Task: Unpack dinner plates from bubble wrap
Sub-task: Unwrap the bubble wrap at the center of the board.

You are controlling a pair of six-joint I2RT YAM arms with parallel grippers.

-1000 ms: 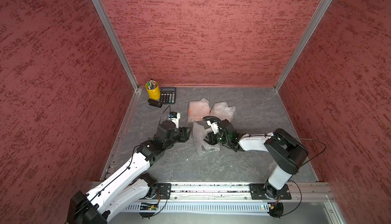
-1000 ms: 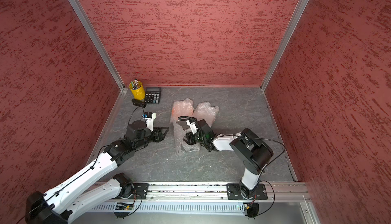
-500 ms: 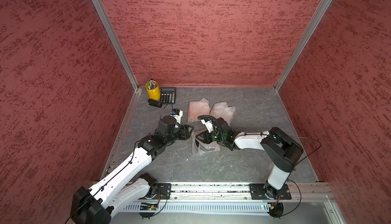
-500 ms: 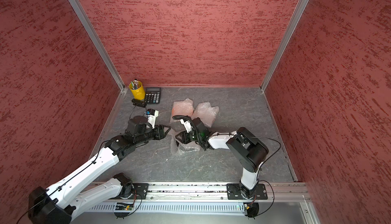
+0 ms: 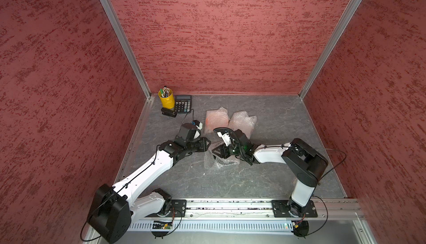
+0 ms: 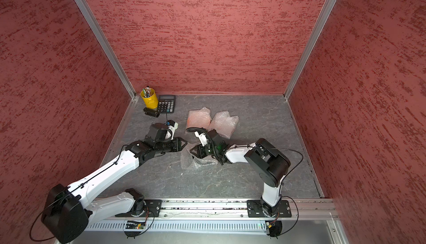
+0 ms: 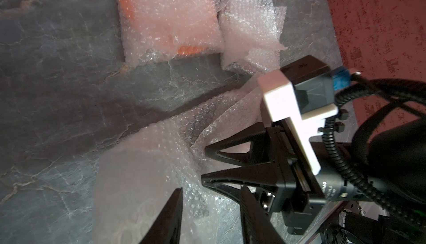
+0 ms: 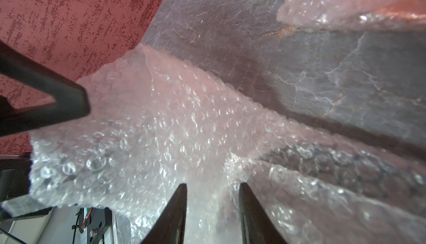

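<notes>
Bubble wrap (image 5: 219, 163) lies crumpled on the grey tabletop (image 5: 230, 185), mid-field, my two tools tip to tip over it. In both top views my right tool (image 5: 214, 152) hides part of the sheet and my left tool (image 5: 207, 144) sits just beside, fingers too small to read. Only the wrist views come close: each tool's fingers stand partly apart with wrap rising between them; whether either pair pinches it, I cannot tell. The right wrist view alone shows a finger (image 8: 76, 102) of my left tool at the sheet's raised edge. A dark patch shows through the folds: plate or tabletop, I cannot say. Just beyond sit two wrapped bundles, touching: an orange-tinted bundle (image 5: 215, 120), bright orange showing through in the left wrist view, and a paler bundle (image 5: 243, 123), contents unreadable. In the far left corner stand a stapler (image 5: 169, 112), a calculator (image 5: 182, 104) and a yellow pen cup (image 5: 166, 98).
</notes>
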